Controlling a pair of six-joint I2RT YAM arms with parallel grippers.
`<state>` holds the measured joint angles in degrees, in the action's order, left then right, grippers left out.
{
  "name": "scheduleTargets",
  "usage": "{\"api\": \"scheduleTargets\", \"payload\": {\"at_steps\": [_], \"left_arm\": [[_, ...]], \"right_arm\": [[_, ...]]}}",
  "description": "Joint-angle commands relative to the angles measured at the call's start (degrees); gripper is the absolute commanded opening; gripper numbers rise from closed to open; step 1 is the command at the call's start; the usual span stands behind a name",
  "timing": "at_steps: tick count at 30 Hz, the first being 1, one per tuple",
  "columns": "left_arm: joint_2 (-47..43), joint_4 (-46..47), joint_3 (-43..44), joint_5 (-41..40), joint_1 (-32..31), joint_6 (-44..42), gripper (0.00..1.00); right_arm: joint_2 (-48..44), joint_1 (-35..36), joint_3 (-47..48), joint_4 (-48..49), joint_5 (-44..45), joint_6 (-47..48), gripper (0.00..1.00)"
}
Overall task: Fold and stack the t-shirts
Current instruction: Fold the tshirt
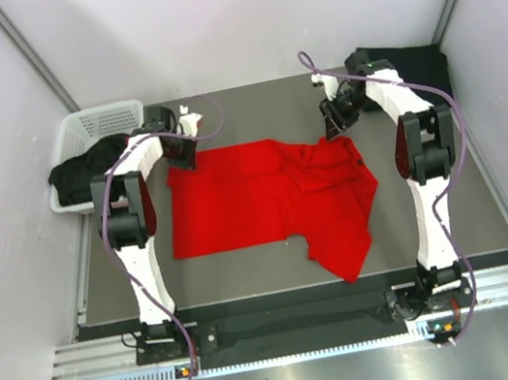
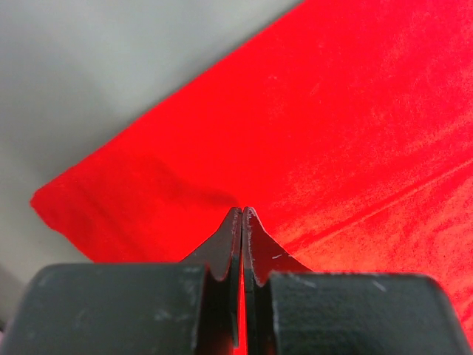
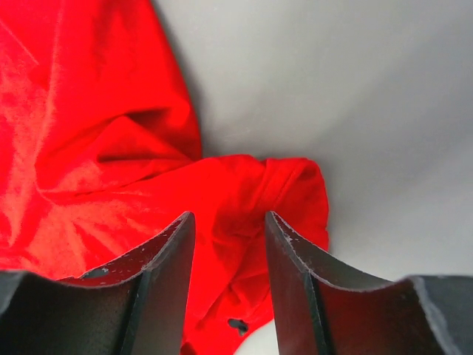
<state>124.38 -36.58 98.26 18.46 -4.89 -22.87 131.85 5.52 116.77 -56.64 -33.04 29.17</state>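
To the far left of the red t-shirt (image 1: 257, 204), a white lattice basket (image 1: 107, 110) is seen at the table's (image 1: 240, 109) edge, with a black garment (image 1: 79, 176) heaped in it and spilling over its near rim. What kind of garment it is cannot be told.

The red t-shirt itself is spread across the middle of the table. Its left half is laid out flat, while its right half is rumpled, with one flap trailing toward the near edge.

At the shirt's far left corner the left gripper (image 2: 242, 211) is lowered onto the cloth. Its fingers are pressed together, and a dark pucker of red cloth is drawn up to their tips – the shirt is pinched there, just in from its edge.

At the shirt's far right corner the right gripper (image 3: 229, 216) is held just above a bunched sleeve. Its fingers are set partly apart, and nothing is clamped between them – red cloth is only seen through the gap.

Beyond the shirt's right side, in the far corner, a black t-shirt (image 1: 408, 59) is laid, well apart from the red one.
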Motion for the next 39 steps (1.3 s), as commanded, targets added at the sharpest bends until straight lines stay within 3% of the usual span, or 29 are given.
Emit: {"api": "scheduleTargets", "payload": {"at_steps": [1, 4, 7, 11, 12, 39], "left_arm": [[-1.68, -0.51, -0.61, -0.44, -0.12, -1.12, 0.00], [-1.86, -0.43, -0.96, -0.88, -0.04, -1.30, 0.00], [-1.86, -0.51, -1.23, -1.32, -0.12, -1.56, 0.00], [-1.77, -0.25, -1.23, -2.02, -0.56, -1.56, 0.00], [-1.86, -0.25, -1.14, -2.11, -0.65, -1.73, 0.00], [2.10, 5.90, 1.67, -14.50, -0.83, 1.25, 0.00]], "right_arm": [[1.83, 0.19, 3.37, 0.30, -0.98, -0.78, 0.43], [2.88, 0.28, 4.69, 0.83, -0.89, -1.22, 0.43], [3.32, 0.19, 5.92, 1.44, -0.98, -1.57, 0.36], [3.06, 0.11, 6.45, 2.94, 0.25, -2.62, 0.02], [2.89, -0.24, 6.54, 3.29, 1.38, -2.89, 0.00], [2.36, -2.97, 4.61, 13.04, 22.83, -5.96, 0.00]]}}
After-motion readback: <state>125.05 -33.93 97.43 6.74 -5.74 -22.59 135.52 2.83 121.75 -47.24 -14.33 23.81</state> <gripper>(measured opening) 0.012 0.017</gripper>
